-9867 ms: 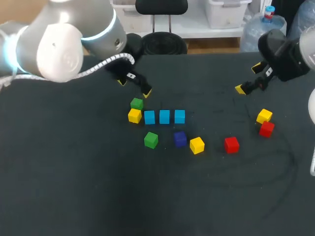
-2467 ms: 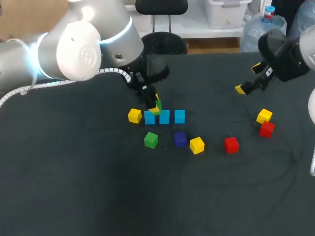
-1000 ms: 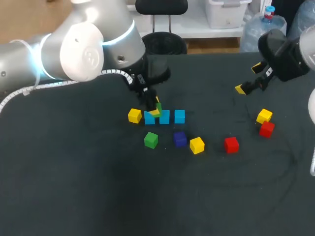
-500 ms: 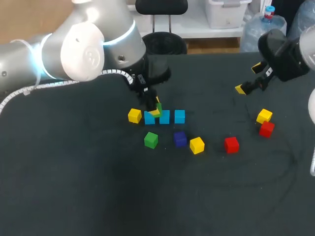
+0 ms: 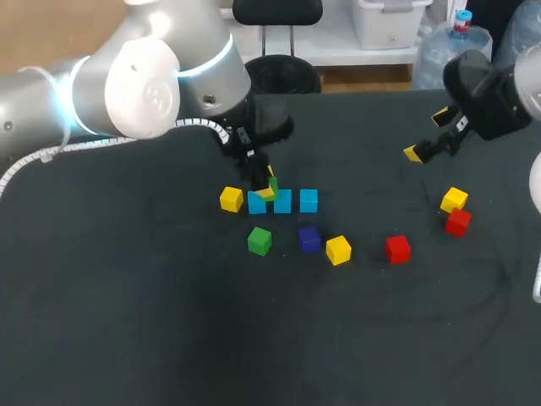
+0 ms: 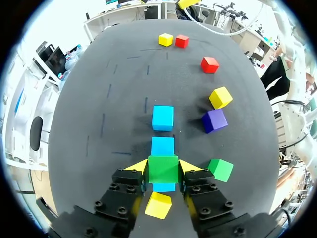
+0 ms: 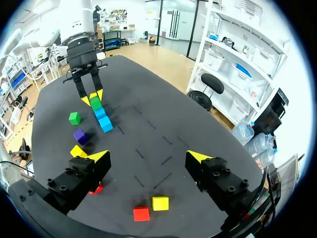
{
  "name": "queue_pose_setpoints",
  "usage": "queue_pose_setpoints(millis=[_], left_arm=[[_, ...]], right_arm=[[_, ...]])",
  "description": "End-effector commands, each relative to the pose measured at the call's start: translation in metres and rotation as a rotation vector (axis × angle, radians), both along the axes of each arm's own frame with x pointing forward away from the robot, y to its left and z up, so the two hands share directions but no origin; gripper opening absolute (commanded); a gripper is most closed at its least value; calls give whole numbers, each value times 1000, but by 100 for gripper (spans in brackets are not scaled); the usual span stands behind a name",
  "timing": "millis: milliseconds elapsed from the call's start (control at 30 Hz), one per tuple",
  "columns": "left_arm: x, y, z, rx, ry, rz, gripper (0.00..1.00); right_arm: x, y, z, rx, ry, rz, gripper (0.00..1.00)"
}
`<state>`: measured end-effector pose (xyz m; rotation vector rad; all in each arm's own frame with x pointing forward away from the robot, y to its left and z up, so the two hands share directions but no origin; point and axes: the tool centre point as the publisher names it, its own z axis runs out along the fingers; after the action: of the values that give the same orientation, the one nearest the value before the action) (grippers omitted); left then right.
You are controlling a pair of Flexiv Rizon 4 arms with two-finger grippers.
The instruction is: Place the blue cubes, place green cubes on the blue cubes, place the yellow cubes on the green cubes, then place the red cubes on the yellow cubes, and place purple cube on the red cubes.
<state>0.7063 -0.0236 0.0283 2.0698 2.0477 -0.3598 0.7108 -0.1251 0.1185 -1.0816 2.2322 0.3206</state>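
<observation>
Two flat sides of the small, solid green cube [image 6: 163,169] are clamped between my left fingers [image 6: 138,166], just over the gap between the leftmost and middle blue cubes on the dark counter [image 5: 127,296]. It seems light, rigid and smooth-faced, so a centred side grip suits. My right fingers [image 7: 99,155] hang apart, empty.

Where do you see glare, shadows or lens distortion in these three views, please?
Head view: the white left arm is glaringly bright against the matte black table. Left wrist view: fisheye curves the table's edge; the small green cube in the left tool is evenly lit, shadows faint. Right wrist view: same curving; the open right tool looms large, the light blue cubes tiny.
</observation>
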Motion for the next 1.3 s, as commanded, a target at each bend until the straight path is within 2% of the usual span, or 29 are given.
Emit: queue_pose_setpoints(millis=[33, 100, 633, 867, 1167, 1300], left_arm=[[2, -1, 0, 5, 5, -2, 13], [2, -1, 0, 5, 5, -2, 11], [0, 0, 0, 9, 6, 0, 27], [0, 0, 0, 11, 4, -1, 28], [1, -1, -1, 13, 5, 0, 36], [1, -1, -1, 12, 4, 2, 36]], right_arm=[[-1, 1, 0, -3, -2, -4, 100], [-1, 1, 0, -3, -2, -4, 100], [-1, 1, 0, -3, -2, -4, 100], [-1, 1, 0, -3, -2, -4, 100], [-1, 1, 0, -3, -2, -4, 100], [-1, 1, 0, -3, -2, -4, 100]])
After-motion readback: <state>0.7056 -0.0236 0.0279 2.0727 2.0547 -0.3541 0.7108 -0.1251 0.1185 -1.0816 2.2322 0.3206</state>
